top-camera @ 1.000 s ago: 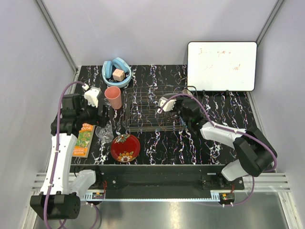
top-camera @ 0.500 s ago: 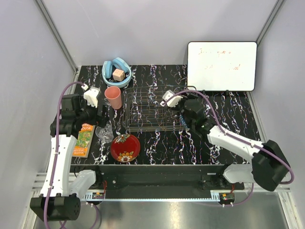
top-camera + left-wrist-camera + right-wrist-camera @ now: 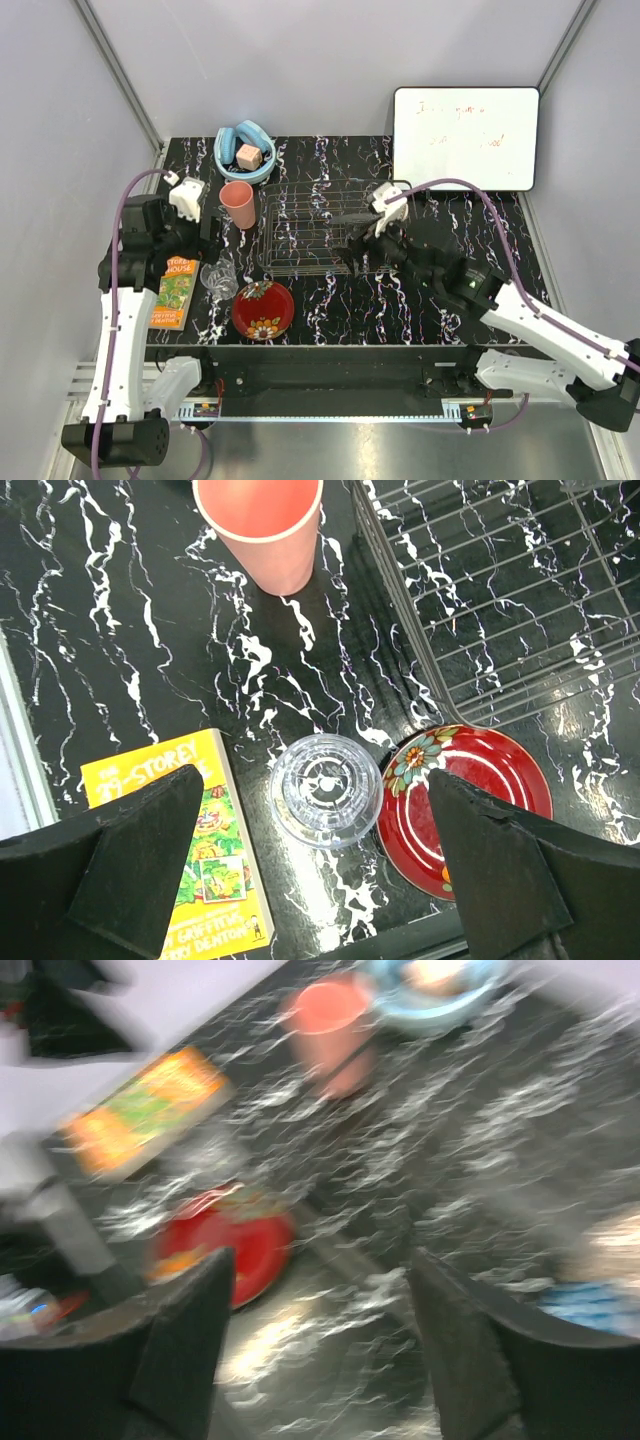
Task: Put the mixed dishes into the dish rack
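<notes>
**Operator:** What lies closest to me?

**Describer:** By the near edge, towards the left corner, a red floral bowl (image 3: 263, 309) sits open side up. Just left of it stands a clear glass tumbler (image 3: 326, 790); I cannot tell whether the two touch. Further left, a yellow children's book (image 3: 175, 292) lies flat.

**Operator:** And my grippers?

**Describer:** Your left gripper (image 3: 315, 780) hangs directly over the tumbler, jaws spread wider than the glass and holding nothing. Your right gripper (image 3: 355, 255) hovers above the near side of the dish rack (image 3: 300, 225), right of its middle. Its jaws are apart and empty, and its wrist view is blurred.

**Operator:** Where is the rack?

**Describer:** The silver wire rack fills the middle of the worktop, with patterned dishes loaded at its right end. Its near left corner comes close to the bowl's far rim. A salmon-pink plastic cup (image 3: 262, 525) stands upright just off the rack's left side. At the far edge sit a light-blue ring (image 3: 244, 152) holding a wooden block, and a whiteboard (image 3: 466, 138) in the far right corner.

**Operator:** How will the tumbler handle?

**Describer:** I judge it stiff, smooth, slippery and breakable. Close gently across its side wall, below the rim, and lift straight up so you clear the bowl. The bowl looks heavier, so pinch its rim. The cup should be light and may flex.
</notes>
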Robot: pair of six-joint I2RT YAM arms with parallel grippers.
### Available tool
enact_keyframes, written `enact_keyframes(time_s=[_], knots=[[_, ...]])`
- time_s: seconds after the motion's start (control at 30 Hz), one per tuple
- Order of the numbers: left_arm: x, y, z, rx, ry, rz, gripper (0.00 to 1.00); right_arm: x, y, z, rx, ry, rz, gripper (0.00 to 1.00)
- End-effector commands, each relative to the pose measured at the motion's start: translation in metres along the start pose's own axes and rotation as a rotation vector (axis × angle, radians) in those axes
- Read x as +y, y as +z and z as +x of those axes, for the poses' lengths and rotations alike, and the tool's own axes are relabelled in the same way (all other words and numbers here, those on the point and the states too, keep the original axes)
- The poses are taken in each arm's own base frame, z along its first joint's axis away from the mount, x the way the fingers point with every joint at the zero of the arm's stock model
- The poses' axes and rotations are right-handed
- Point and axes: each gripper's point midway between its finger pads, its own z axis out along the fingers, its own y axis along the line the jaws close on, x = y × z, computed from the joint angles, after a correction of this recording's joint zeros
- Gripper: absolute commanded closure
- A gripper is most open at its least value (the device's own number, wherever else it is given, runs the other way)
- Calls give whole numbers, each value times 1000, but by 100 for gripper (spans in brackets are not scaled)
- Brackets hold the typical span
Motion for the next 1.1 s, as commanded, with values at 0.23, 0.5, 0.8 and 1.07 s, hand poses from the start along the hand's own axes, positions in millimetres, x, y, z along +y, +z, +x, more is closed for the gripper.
enact_keyframes(time_s=[0.23, 0.5, 0.8, 1.07], knots=[[-1, -27, -11, -32, 125, -13, 1, 96, 30, 128, 377, 667, -319, 36], [4, -34, 50, 129, 308, -31, 1, 125, 61, 152, 419, 664, -256, 36], [9, -26, 62, 130, 314, -63, 1, 126, 95, 205, 453, 576, -49, 40], [15, -22, 74, 144, 395, -82, 1, 121, 107, 223, 415, 643, 15, 43]])
